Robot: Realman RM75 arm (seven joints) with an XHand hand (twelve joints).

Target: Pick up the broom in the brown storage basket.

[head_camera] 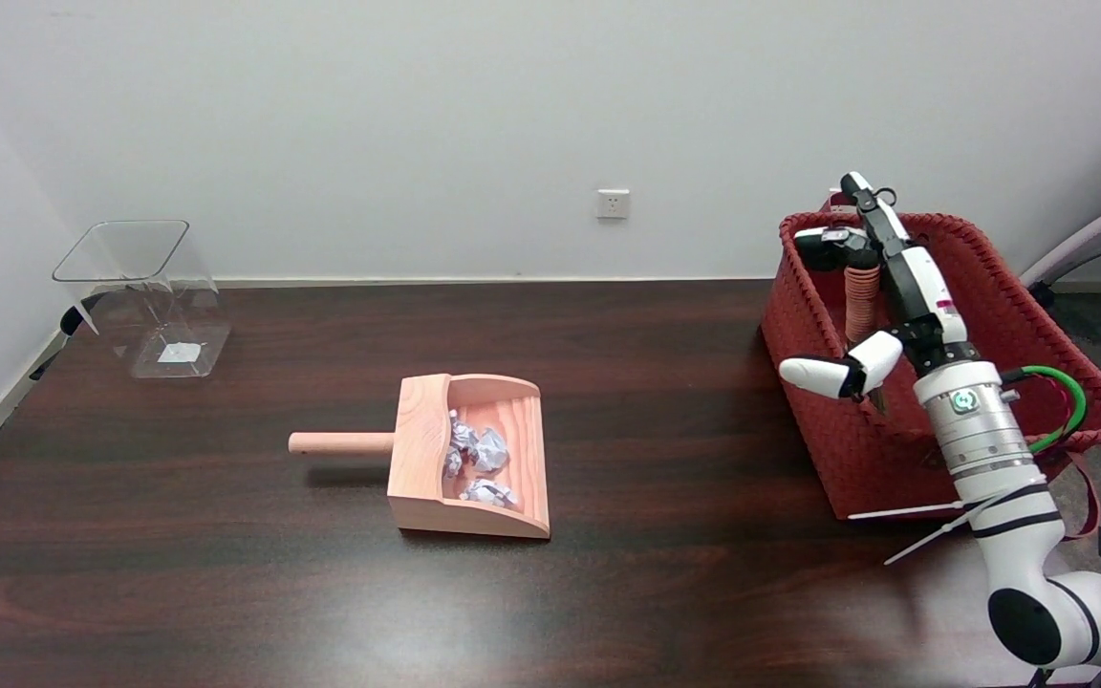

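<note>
Right hand [880,287] reaches into the brown storage basket [1009,287], fingers wrapped on the ribbed broom [862,301] handle standing just beneath them. Grasp step appears in progress; next, seemingly, a straight lift clear of the rim.

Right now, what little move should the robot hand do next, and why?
Probably close its fingers on the broom handle and lift straight up. The robot hand is already inside the basket, fingers around the ribbed handle's top, but a firm grip isn't clear, and the broom hasn't come out yet.
</note>
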